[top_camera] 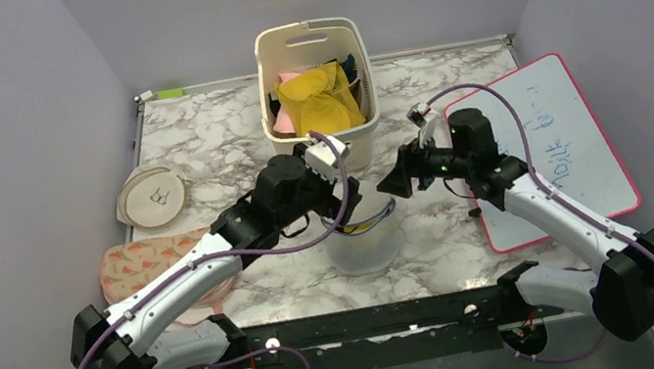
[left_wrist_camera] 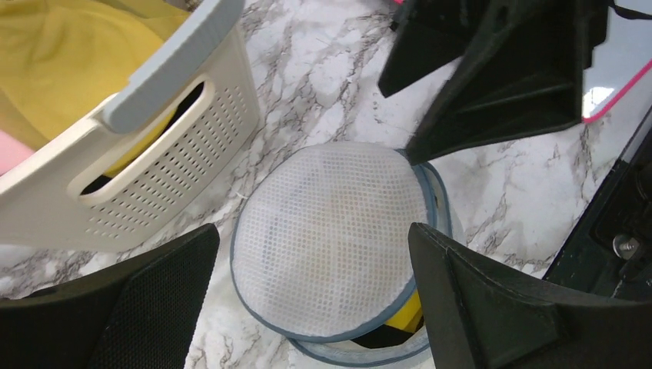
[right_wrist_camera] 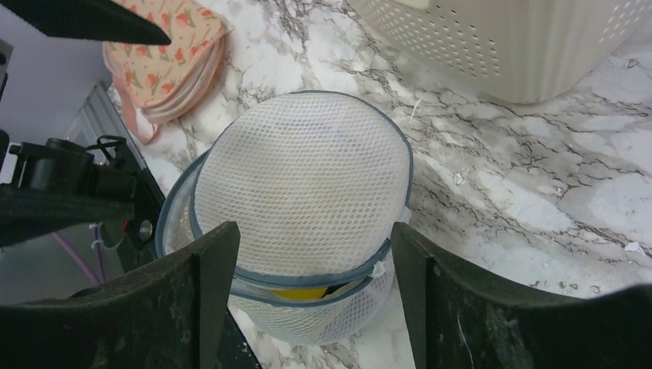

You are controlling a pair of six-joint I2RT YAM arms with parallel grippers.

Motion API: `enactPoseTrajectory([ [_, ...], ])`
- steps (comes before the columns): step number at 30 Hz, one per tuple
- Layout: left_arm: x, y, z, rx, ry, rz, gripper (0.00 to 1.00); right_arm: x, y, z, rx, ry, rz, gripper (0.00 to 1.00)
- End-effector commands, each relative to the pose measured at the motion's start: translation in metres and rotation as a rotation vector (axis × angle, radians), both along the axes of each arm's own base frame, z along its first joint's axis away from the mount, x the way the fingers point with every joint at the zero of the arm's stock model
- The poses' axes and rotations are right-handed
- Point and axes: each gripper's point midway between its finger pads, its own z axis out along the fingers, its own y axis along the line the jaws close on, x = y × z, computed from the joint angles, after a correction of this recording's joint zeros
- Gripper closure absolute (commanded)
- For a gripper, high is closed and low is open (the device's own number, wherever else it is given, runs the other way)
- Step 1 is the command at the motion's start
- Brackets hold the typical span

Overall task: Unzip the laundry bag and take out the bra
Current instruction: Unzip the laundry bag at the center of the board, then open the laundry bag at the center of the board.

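Observation:
The laundry bag (top_camera: 363,238) stands at mid-table near the front, a white mesh drum with blue-grey zip trim. Its round lid (left_wrist_camera: 323,238) sits tilted, with a gap along the near rim. Through that gap (right_wrist_camera: 307,292) I see yellow and a bit of black; I cannot tell whether the black is the bra. My left gripper (left_wrist_camera: 313,234) hovers open above the lid, a finger on either side, touching nothing. My right gripper (right_wrist_camera: 314,231) is also open and straddles the bag from the other side. In the top view the left gripper (top_camera: 336,188) and right gripper (top_camera: 399,180) face each other over the bag.
A cream slotted basket (top_camera: 310,37) with yellow cloth (top_camera: 319,96) stands just behind the bag. A flat beige round pouch (top_camera: 151,194) and a peach-patterned pouch (top_camera: 142,258) lie at the left. A pink-rimmed whiteboard (top_camera: 545,145) lies at the right.

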Motion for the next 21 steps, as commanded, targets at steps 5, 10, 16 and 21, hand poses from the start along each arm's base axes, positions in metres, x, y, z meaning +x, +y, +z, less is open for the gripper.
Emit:
enactPoseTrajectory([
  [5,0.003,0.033,-0.001,-0.058,0.102,0.100,0.07,-0.007,0.013,0.019,0.054,-0.071,0.120,0.28],
  [10,0.000,0.046,-0.027,-0.091,0.214,0.180,0.04,-0.015,0.030,0.014,0.022,-0.067,0.204,0.27],
  [16,-0.006,0.057,-0.061,-0.141,0.332,0.290,0.04,-0.043,0.070,0.010,-0.040,-0.089,0.328,0.28],
  [21,-0.009,0.059,-0.074,-0.257,0.411,0.371,0.02,-0.048,0.075,0.008,-0.031,-0.089,0.349,0.28],
])
